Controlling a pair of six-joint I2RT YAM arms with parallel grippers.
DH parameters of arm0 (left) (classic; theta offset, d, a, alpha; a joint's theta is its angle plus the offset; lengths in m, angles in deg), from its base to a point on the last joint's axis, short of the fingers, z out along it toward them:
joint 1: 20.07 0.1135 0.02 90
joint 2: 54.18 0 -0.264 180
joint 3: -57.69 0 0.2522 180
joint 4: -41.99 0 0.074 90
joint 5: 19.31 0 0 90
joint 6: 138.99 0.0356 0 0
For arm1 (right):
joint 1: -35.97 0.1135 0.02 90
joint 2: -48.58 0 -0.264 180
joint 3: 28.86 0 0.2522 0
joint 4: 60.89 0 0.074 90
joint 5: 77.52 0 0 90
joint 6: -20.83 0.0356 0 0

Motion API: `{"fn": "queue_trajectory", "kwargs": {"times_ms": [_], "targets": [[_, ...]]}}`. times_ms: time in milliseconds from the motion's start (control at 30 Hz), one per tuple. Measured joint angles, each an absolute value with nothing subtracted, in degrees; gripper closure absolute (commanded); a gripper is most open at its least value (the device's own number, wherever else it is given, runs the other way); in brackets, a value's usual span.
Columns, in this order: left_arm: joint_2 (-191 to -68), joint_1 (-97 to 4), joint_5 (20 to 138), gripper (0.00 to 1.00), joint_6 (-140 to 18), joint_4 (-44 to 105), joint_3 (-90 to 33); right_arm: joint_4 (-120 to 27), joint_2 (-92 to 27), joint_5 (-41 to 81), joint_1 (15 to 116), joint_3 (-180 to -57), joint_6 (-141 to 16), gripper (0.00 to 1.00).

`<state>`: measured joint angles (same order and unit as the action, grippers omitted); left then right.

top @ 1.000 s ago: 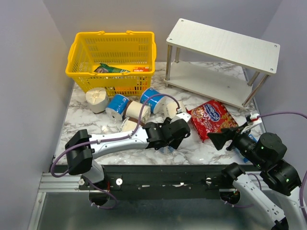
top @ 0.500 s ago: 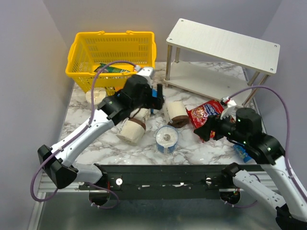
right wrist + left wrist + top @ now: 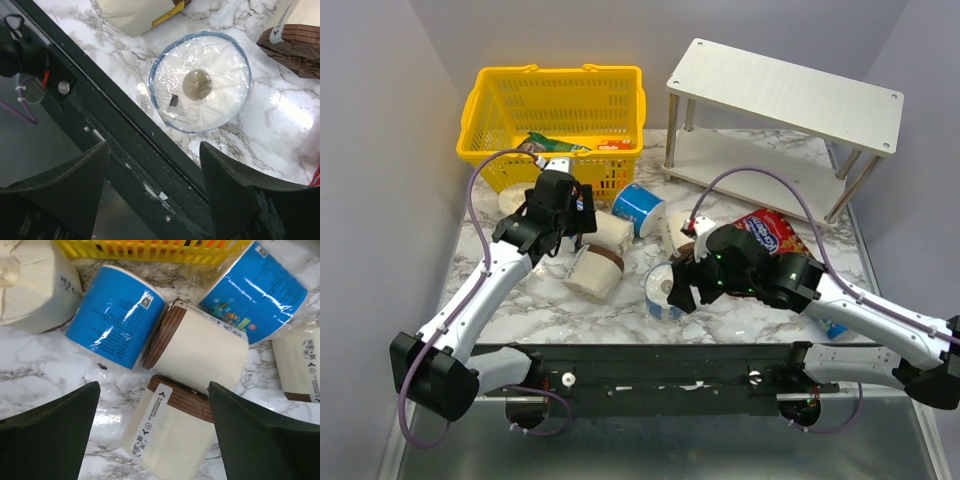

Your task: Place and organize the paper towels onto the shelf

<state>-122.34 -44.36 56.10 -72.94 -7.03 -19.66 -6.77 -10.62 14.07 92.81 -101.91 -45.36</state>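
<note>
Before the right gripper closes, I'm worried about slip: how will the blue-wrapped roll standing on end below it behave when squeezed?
The blue-wrapped roll stands on its flat end, so it probably won't roll unless tipped. Its glossy wrap looks slippery and may slide in the grip. Soft paper around a hollow core: likely light and squashy.

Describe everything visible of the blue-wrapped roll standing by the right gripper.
The roll stands on end on the marble table, near the front rail. White paper in shiny, wrinkled clear wrap with a blue edge; core hole faces up. The right gripper hangs open over it, not touching. A brown-banded roll lies apart.
</note>
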Motion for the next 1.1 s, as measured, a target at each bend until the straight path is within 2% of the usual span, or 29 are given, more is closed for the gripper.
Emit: {"fn": "queue_trajectory", "kwargs": {"times_ms": [367, 567, 867, 1000, 1100], "targets": [[-117.3, -44.1, 53.7, 0.01, -73.0, -4.2, -17.5, -11.1, -27.3, 6.2, 99.0, -107.3, -46.0, 0.21], [-117.3, -44.1, 53.7, 0.01, -73.0, -4.1, -17.4, -11.5, -34.2, 2.4, 99.7, -108.2, -46.8, 0.25], [-117.3, -44.1, 53.7, 0.01, -73.0, -4.0, -17.4, -13.6, -40.3, 0.8, 100.4, -105.7, -47.2, 0.43], [-117.3, -44.1, 53.7, 0.01, -73.0, -4.0, -17.4, -14.6, -40.5, -0.1, 100.9, -105.4, -47.2, 0.68], [-117.3, -44.1, 53.7, 0.01, -73.0, -4.0, -17.4, -14.4, -39.8, -0.2, 101.1, -105.2, -47.9, 0.7]]}}
